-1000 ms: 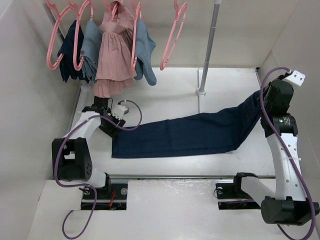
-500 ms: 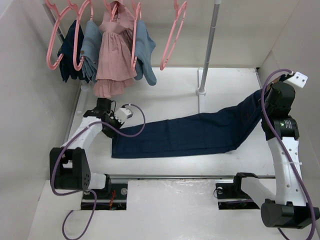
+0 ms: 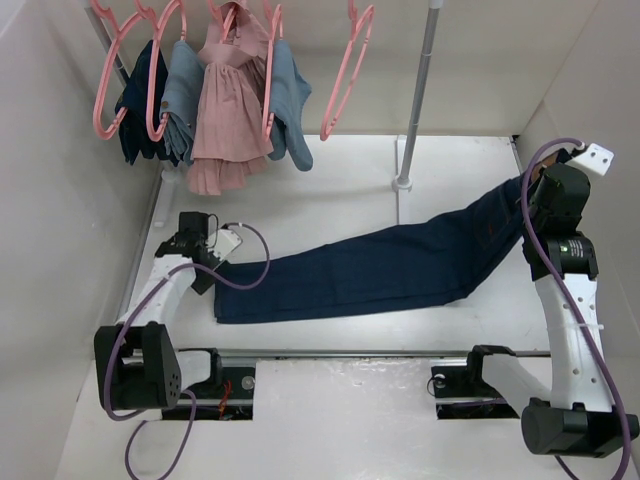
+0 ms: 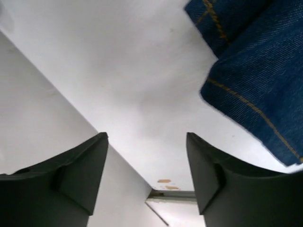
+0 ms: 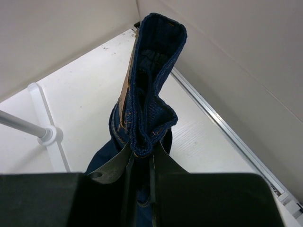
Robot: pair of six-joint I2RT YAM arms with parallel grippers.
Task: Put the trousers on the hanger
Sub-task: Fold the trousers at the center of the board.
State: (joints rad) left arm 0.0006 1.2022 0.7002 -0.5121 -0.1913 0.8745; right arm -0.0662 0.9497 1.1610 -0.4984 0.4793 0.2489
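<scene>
The trousers (image 3: 380, 270) lie stretched across the counter (image 3: 330, 190), running from the near left up toward the far right. Their hem end lies flat at the left. The waist end is lifted off the surface at the right.

The right fingers (image 3: 540, 200) are closed on that raised end. In the right wrist view the right fingers (image 5: 141, 158) pinch a folded bunch of the trousers (image 5: 151, 85), and the waistband stands up above them with its fold at the top. A strip of tan patch (image 5: 124, 94) shows along the left edge of the fold.

The left fingers (image 3: 188, 238) sit just left of the hem end, close to the left wall (image 3: 70, 200). In the left wrist view the left fingers (image 4: 146, 142) stand well apart with only bare counter (image 4: 118, 71) between them (nothing is held). The trousers (image 4: 255, 90) are off to the upper right of that view, showing orange stitching, and are not touching either finger.

At the far left a row of pink hangers hangs above the counter, carrying a pink dress (image 3: 232, 110) and lighter blue denim garments (image 3: 290, 100). An empty hanger (image 3: 345, 75) hangs at the right end of that row, well apart from the trousers. A grey upright pole (image 3: 418, 90) stands on the counter just right of it, its round foot (image 5: 47, 135) to the left of the raised waistband.
</scene>
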